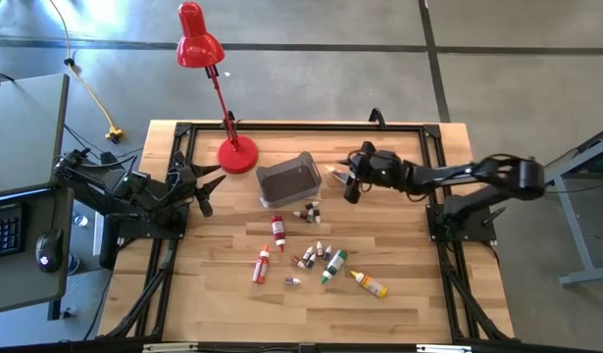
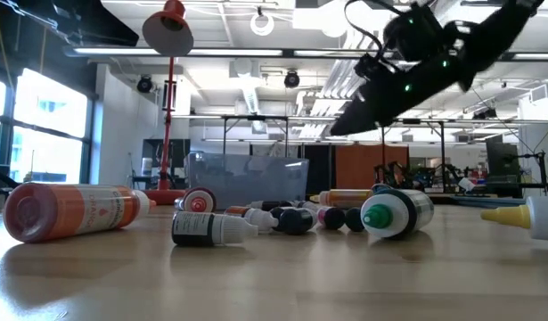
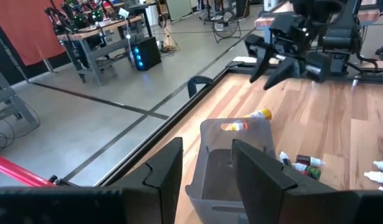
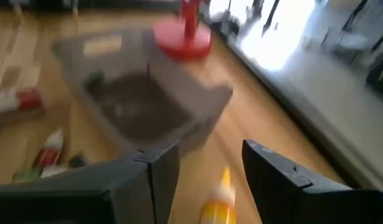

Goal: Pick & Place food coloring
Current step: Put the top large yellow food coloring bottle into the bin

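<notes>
One yellow plastic squeeze bottle lies between the right hand's parted fingers, beside the grey translucent plastic bin; other bottles scatter the wooden bench. Left hand, fingers apart, waits farther off.

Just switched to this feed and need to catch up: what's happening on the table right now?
The right gripper hangs open just beside the grey bin. A yellow food coloring bottle sits below it, apparently on the table outside the bin. The other bottles lie scattered on the wood in front of the bin. The left gripper waits open at the table's left side.
</notes>
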Tool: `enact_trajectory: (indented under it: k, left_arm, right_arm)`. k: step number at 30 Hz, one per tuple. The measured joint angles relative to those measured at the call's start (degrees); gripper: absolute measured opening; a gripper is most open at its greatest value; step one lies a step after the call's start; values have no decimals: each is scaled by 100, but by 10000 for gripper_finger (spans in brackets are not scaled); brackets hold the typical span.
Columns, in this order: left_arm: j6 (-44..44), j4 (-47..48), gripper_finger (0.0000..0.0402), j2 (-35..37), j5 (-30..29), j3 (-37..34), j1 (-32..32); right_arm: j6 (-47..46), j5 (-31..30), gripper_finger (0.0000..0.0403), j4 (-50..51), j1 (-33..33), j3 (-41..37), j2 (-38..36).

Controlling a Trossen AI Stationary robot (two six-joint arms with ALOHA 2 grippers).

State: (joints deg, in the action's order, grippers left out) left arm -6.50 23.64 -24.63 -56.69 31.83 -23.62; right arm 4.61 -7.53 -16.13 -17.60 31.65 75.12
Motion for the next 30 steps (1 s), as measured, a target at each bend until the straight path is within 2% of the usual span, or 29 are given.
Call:
enact_trajectory:
  k: [3,5,9,19,24,30]
  left_arm:
    - [0,-16,135,0,-2,0,-1]
    - [0,-62,135,0,-47,0,0]
    - [-1,-134,135,0,-72,0,0]
    - [0,-124,135,0,-69,0,-2]
    - [24,-118,135,-1,266,0,-2]
    - [31,-118,135,-2,395,-2,-2]
  right_arm:
    - [-332,-176,169,1466,-89,458,-27]
    - [-652,-128,169,2005,-157,725,192]
    - [-1106,23,169,2443,-272,1253,911]
    - [-698,189,169,3703,-503,2843,2690]
    - [-563,411,169,4039,-689,3304,3130]
    - [-559,454,170,4406,-791,3334,3194]
